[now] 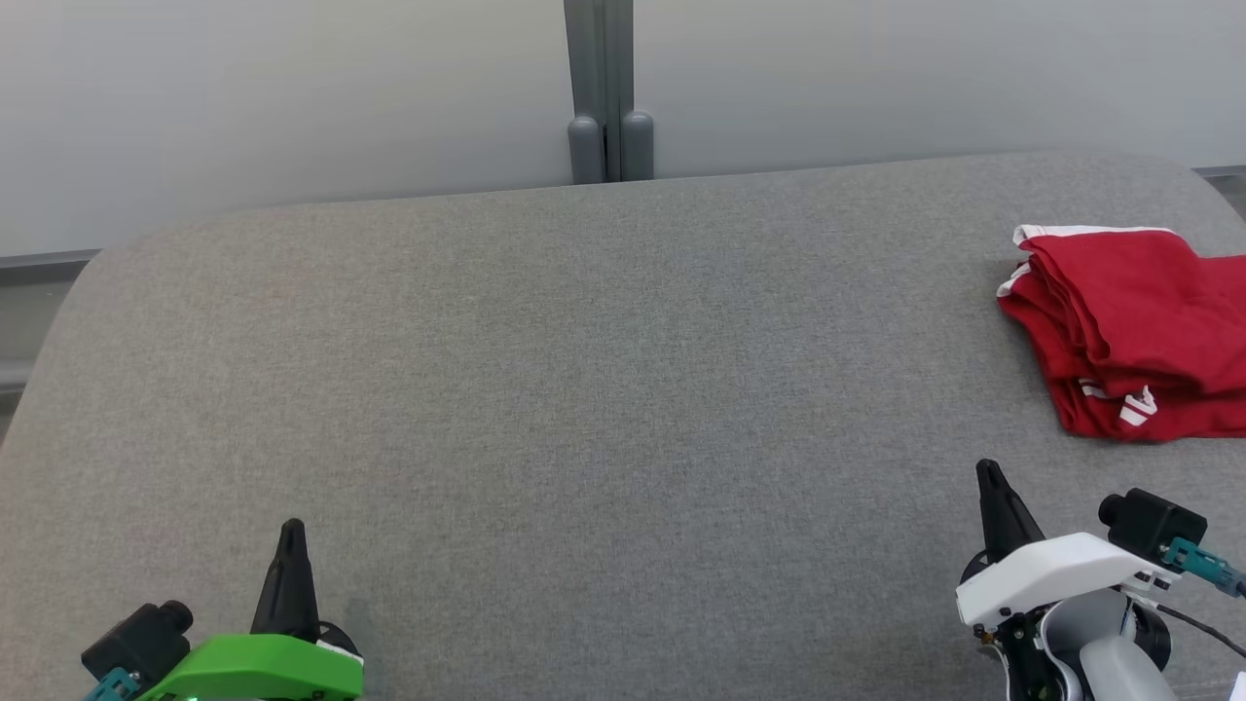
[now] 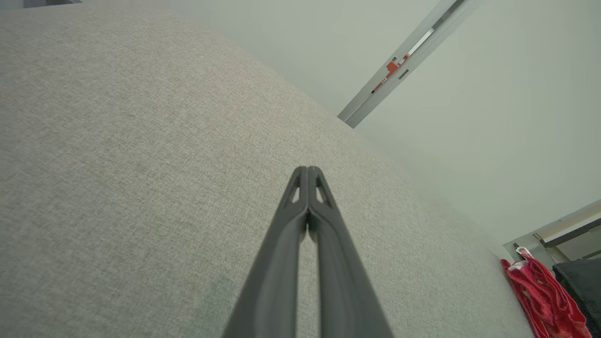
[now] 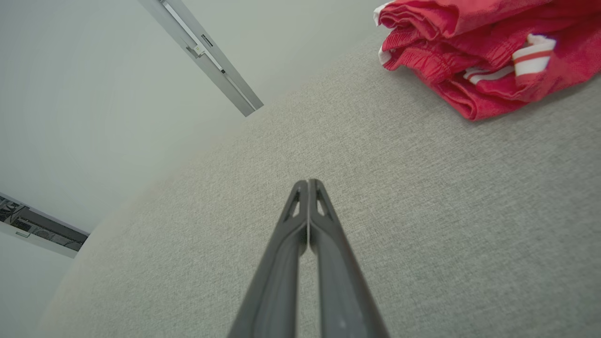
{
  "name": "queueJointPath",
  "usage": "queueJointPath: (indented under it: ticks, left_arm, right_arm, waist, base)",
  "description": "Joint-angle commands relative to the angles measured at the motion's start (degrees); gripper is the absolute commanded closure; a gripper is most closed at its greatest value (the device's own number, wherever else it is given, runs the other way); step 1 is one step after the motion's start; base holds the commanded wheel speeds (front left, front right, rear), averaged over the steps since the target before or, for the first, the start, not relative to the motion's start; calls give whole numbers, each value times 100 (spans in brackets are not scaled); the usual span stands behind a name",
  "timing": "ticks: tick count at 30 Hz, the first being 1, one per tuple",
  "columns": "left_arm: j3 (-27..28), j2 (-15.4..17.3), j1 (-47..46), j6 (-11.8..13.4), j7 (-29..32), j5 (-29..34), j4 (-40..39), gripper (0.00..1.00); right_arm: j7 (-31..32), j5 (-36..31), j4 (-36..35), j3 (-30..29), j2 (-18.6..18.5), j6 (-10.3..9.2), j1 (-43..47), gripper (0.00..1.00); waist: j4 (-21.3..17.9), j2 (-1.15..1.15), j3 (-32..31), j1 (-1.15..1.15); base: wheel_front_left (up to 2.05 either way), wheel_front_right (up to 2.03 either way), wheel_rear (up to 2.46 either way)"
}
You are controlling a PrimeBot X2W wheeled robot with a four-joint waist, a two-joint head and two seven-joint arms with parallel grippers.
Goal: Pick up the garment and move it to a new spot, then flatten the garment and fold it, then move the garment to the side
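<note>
A red garment with white stripes [image 1: 1129,331] lies folded in a thick stack at the right edge of the grey fabric table [image 1: 584,389]. It also shows as a red bundle [image 3: 483,51] at the top right of the right wrist view and as a thin red heap [image 2: 540,300] at the lower right of the left wrist view. My right gripper [image 1: 990,474] is shut and holds nothing, near the front edge, below the garment and apart from it. At the lower left my left gripper [image 1: 292,531] is shut too, nothing between its fingers.
A pale wall with a grey vertical post [image 1: 599,88] rises behind the table's rounded far edge. A dark object [image 2: 580,281] sits beyond the garment in the left wrist view. Bare grey fabric spreads between the two grippers.
</note>
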Motion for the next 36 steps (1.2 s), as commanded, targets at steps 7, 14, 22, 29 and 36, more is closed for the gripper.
queueJointPath:
  ticks: [7, 14, 22, 29, 36]
  left_arm:
    - [82, 31, -238, -12, 186, -658, -116, 100]
    - [129, 35, -282, -17, 323, -1137, -142, 100]
    - [177, 40, -330, -23, 471, -1641, -169, 100]
    - [218, 44, -371, -29, 594, -2071, -191, 100]
    - [259, 48, -406, -35, 709, -2471, -209, 100]
  right_arm:
    - [140, 770, -187, -63, -31, -2, -68, 100]
    - [249, 1324, -253, -101, -34, -2, -63, 100]
    - [365, 1922, -324, -141, -37, -1, -57, 100]
    - [463, 2413, -382, -173, -40, -1, -52, 100]
    - [553, 2879, -438, -206, -42, -2, -46, 100]
  waist:
    - [-6, 0, 0, 0]
    - [-11, 0, 0, 0]
    - [-17, 0, 1, 0]
    - [-22, 0, 1, 0]
    - [-27, 0, 1, 0]
  base:
    - [0, 0, 0]
    - [0, 0, 0]
    - [0, 0, 0]
    - [0, 0, 0]
    - [0, 0, 0]
